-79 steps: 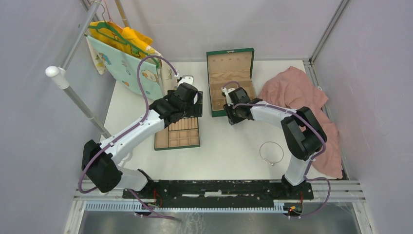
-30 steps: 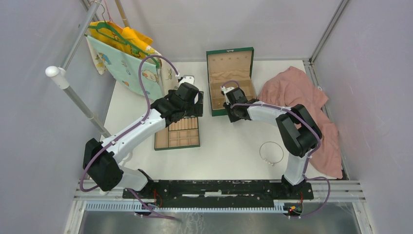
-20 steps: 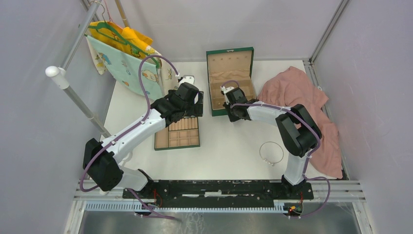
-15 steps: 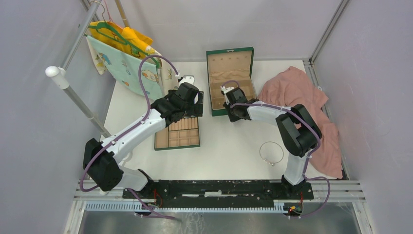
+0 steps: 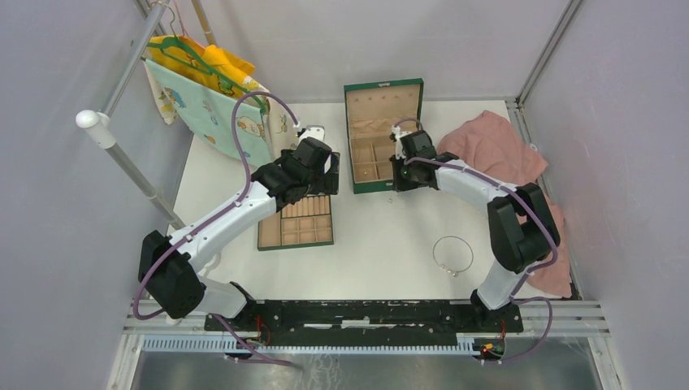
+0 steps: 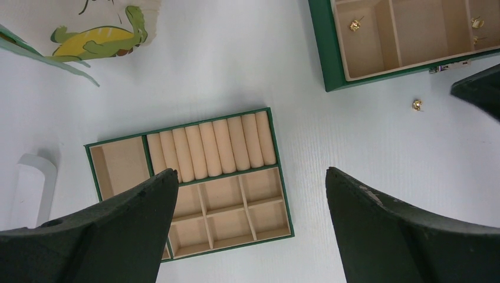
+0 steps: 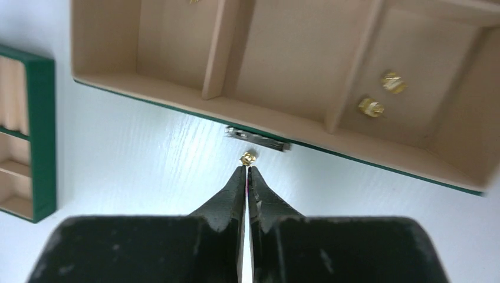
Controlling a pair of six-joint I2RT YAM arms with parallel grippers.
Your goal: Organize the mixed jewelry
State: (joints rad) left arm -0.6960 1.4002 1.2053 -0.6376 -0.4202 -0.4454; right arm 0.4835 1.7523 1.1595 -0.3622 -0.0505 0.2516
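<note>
Starting nearest the arm bases: silver wire hoop (image 5: 435, 253) flat on the white counter (image 5: 382, 244), right of centre, well apart from both arms, not yet sorted. Probably too wide for the small cells, so likely a job for later.

Farther out, to the left: divider tray (image 6: 118, 168) with a row of ring rolls (image 6: 212, 147) and bare square cells, nothing in it. Left tool (image 6: 249, 174) poised above it, spread wide, holding nothing. Seemingly parked high, out of the other arm's way.

Beyond, to the right: one loose gold stud (image 7: 247, 157) on the counter, just in front of the green jewelry box (image 6: 320, 47), beside its metal latch (image 7: 256, 138). Right tool (image 7: 246, 177) pinched fully together, tips aimed at the stud and just short of it. Seen apart from it in the left wrist view, so judged empty. Better set for nudging than gripping; would need to part before any pickup.

Farthest: gold pieces (image 7: 370, 107) lying in the box's right cell, another gold piece (image 6: 355, 25) in its left cell, apparently sorted there by kind. Pink cloth (image 5: 496, 154) bunched beside the box.
</note>
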